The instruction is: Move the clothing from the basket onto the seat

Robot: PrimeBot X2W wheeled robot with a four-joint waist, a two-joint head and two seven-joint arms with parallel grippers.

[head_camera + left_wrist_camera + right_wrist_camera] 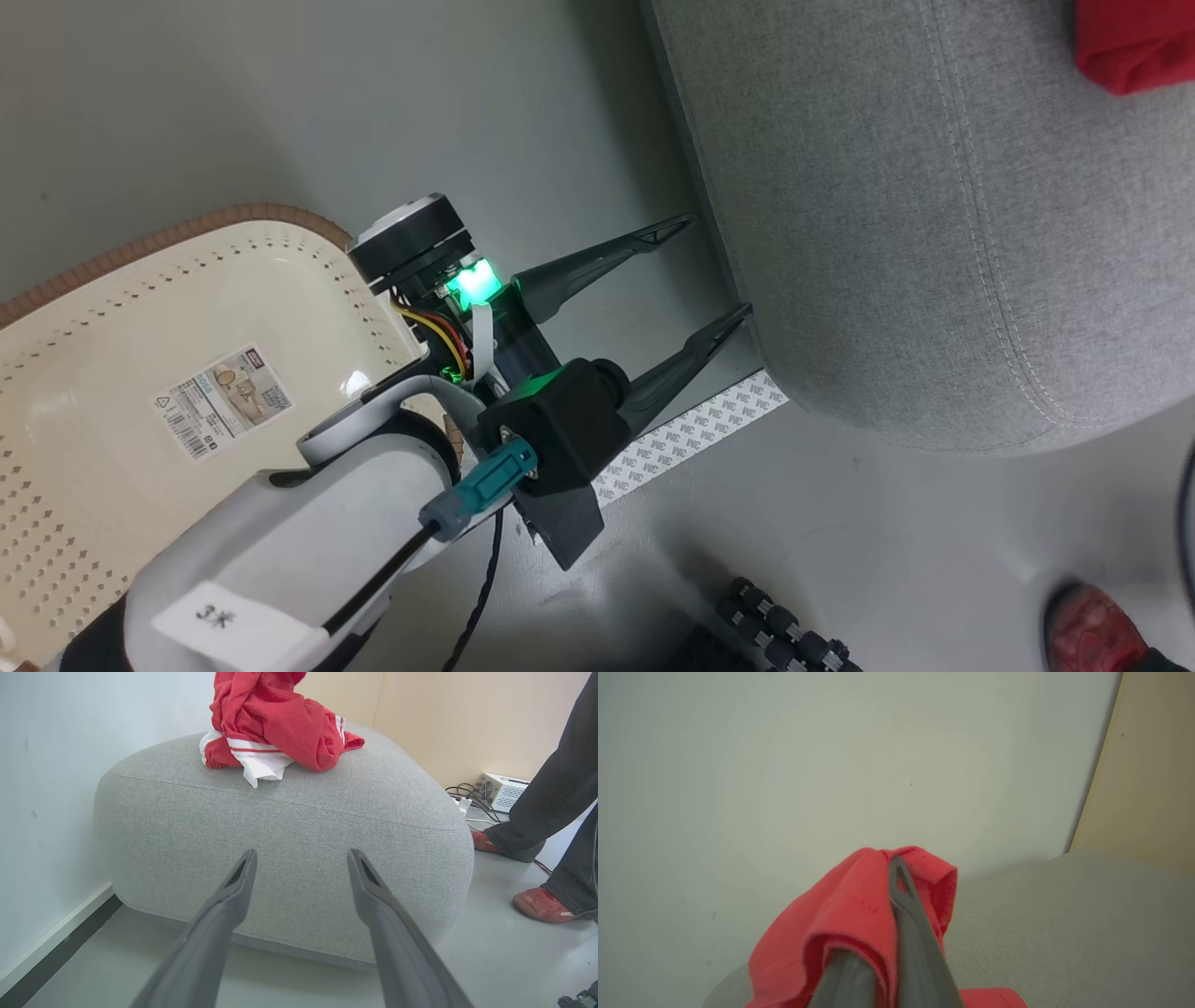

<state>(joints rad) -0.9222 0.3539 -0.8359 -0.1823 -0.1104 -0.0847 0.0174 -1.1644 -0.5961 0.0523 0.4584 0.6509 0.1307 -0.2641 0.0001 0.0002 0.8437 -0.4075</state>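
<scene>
Between basket (280,280) and seat (887,233): my left gripper (719,264) hangs low over the floor, fingers spread wide with nothing between them, tips aimed at 2 o'clock in the head view.
Lower fingertip (740,315): right up at the seat's rounded corner. Touching or just off it, I cannot tell.
Seat position: the light-grey cushion runs from 12 to 3 o'clock in the head view, and its front wall stands dead ahead at 12 in my left wrist view.
Basket position: it sits at 9 o'clock from my left gripper, cream with a brown rim. My left forearm crosses over its near corner, and a paper label (222,399) is stuck to its bottom.
Clothing position: the red clothing (275,723) with white trim is heaped on top of the seat, at 12 o'clock in my left wrist view. A red corner shows at 2 o'clock in the head view.
Above the seat top: my right gripper (896,868) has its fingers pressed together on a fold of the red fabric, which drapes down over them toward 7 o'clock.
Floor tape: a printed white strip (691,434) runs from the seat's corner toward 8 o'clock.
Beside the seat: a person in dark trousers and red shoes (542,903) stands at 3 o'clock in my left wrist view.
By the far wall: a white box (502,791) with cables sits at 2 o'clock.
</scene>
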